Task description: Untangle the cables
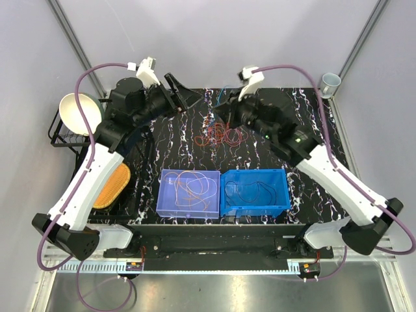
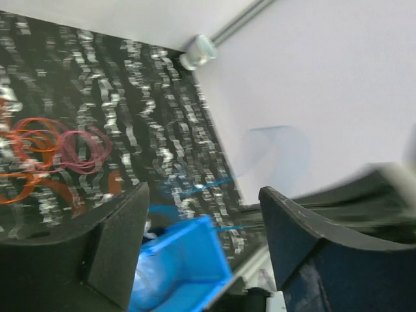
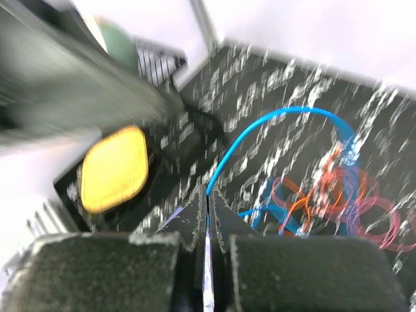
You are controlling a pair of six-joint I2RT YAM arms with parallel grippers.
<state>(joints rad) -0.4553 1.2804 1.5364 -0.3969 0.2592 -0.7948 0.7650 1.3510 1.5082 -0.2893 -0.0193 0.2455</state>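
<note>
Black right fingers (image 3: 195, 218) are clenched on a blue cable (image 3: 273, 117), which arches away to the tangle of orange, red and pink cables (image 1: 221, 135) lying in the middle of the table (image 1: 175, 153). The left fingers (image 2: 117, 240) are held wide apart, released, above it. More cables are coiled in a translucent bin (image 1: 187, 212) and a blue bin (image 1: 255, 209) at the near edge

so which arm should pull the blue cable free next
Right: the right gripper is shut on the blue cable leading to the tangle; the left gripper is open and empty.
</note>
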